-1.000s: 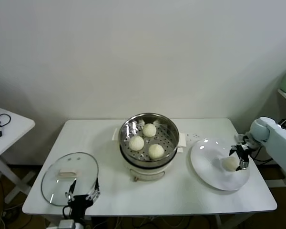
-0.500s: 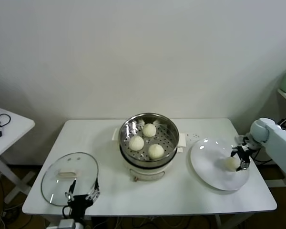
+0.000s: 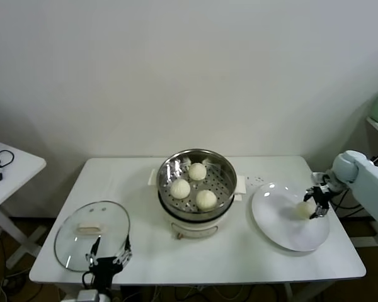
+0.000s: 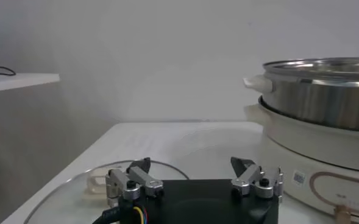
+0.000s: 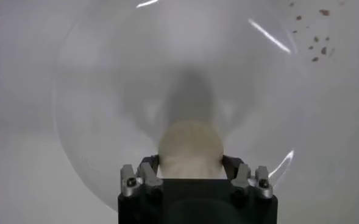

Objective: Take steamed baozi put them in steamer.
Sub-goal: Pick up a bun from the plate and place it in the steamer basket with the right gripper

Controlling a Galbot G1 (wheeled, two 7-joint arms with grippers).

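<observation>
Baozi on plate (image 3: 303, 209): one off-white bun over the white plate, pinched between the right claw's fingers; in the right wrist view (image 5: 190, 149) it sits squarely between both fingertips.
Baozi in steamer (image 3: 197, 171): three buns on the perforated bottom, spaced apart.
Steamer (image 3: 167, 170): shiny steel basket on a cream cooker base, centre of the table.
Right claw (image 3: 317, 204): over the plate's right part, narrowed onto the bun.
Plate (image 3: 283, 229): white, right of the steamer.
Left claw (image 3: 107, 259): parked at the table's near left edge, fingers spread, holding nothing.
Glass lid (image 3: 79, 220): flat on the table, just beyond the left claw.
Table (image 3: 239, 264): white.
</observation>
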